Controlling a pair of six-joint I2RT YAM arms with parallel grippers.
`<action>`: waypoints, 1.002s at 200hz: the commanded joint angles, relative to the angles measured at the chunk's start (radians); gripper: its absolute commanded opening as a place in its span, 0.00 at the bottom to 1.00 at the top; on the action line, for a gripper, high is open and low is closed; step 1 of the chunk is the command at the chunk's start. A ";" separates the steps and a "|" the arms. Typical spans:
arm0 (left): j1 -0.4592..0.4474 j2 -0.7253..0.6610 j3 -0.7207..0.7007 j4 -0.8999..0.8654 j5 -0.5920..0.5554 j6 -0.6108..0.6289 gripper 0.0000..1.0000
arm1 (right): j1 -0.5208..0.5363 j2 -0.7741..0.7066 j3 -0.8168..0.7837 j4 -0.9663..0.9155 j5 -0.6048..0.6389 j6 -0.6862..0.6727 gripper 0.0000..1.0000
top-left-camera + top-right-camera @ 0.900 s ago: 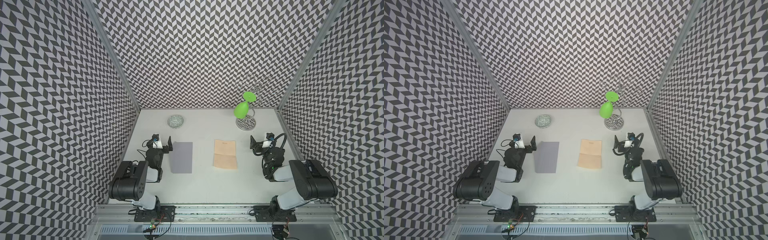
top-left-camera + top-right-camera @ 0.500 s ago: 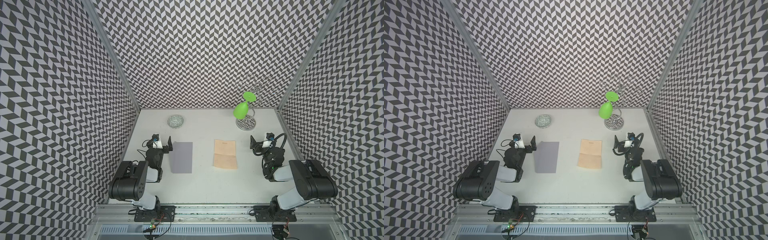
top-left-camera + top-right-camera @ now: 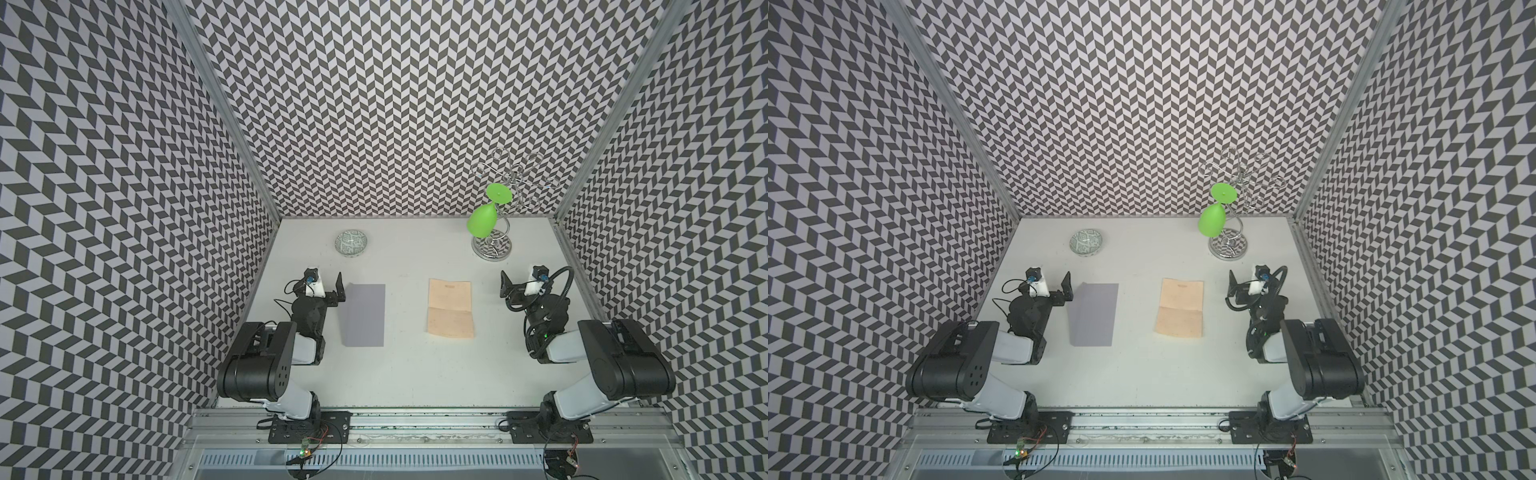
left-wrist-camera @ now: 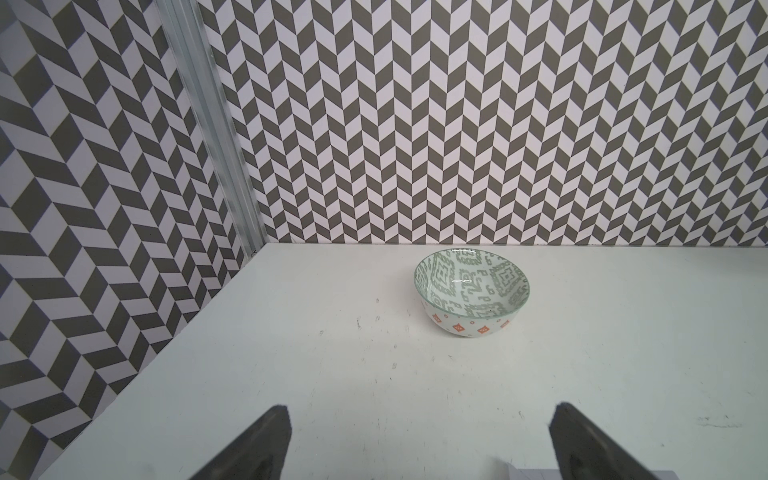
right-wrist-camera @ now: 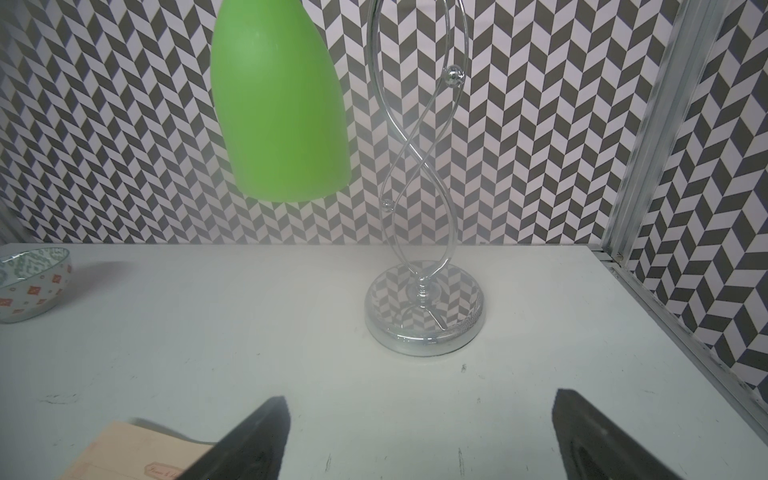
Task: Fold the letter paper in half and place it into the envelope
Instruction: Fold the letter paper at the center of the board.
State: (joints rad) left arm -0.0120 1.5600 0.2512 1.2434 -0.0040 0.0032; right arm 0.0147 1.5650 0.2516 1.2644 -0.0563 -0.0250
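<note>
Zigzag walls (image 3: pixel 395 104) in black and white are standing around a white table (image 3: pixel 415 365). Far on the left, the left claw (image 4: pixel 419 409) is sitting low and pointing at the back wall. Its two black fingers (image 4: pixel 266 444) are spread wide apart, and it is holding nothing. A little patterned bowl (image 3: pixel 351 243) is sitting past it, near the back wall. Just beside that claw, the grey envelope (image 3: pixel 363 314) is lying flat on the table. Its long side is running from the robot's side toward the back wall. Its far left corner is lying right next to one claw finger; I cannot tell if they are touching. To the right, with bare table between, the letter paper (image 3: pixel 451 307) is lying flat and open, peach side up. Its long side is pointing the same way as the envelope's. A fold line is running across its middle, from side to side. Behind it, a green wine glass (image 3: pixel 482 222) is hanging upside down on a shiny wire rack (image 3: pixel 492 251). Far on the right, the right claw (image 5: pixel 419 397) is sitting low too and pointing at the back wall. Its fingers (image 5: pixel 257 444) are wide apart, and it is gripping nothing.
</note>
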 commanded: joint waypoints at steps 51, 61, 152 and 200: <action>0.012 0.008 0.019 0.002 0.021 0.003 1.00 | 0.001 0.005 -0.003 0.059 0.016 0.010 1.00; 0.012 0.004 0.020 -0.006 0.021 0.004 1.00 | 0.001 0.005 -0.003 0.059 0.016 0.008 1.00; -0.125 -0.173 0.391 -0.661 -0.143 0.000 1.00 | 0.090 -0.195 0.440 -0.815 0.285 0.237 1.00; -0.361 -0.126 0.593 -0.836 -0.076 -0.060 0.63 | 0.045 -0.195 0.433 -0.958 -0.089 0.641 1.00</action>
State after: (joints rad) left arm -0.2867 1.3785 0.7597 0.6075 -0.1169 -0.0113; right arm 0.0593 1.3647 0.7151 0.4648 0.0826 0.4213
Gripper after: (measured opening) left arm 0.828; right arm 0.998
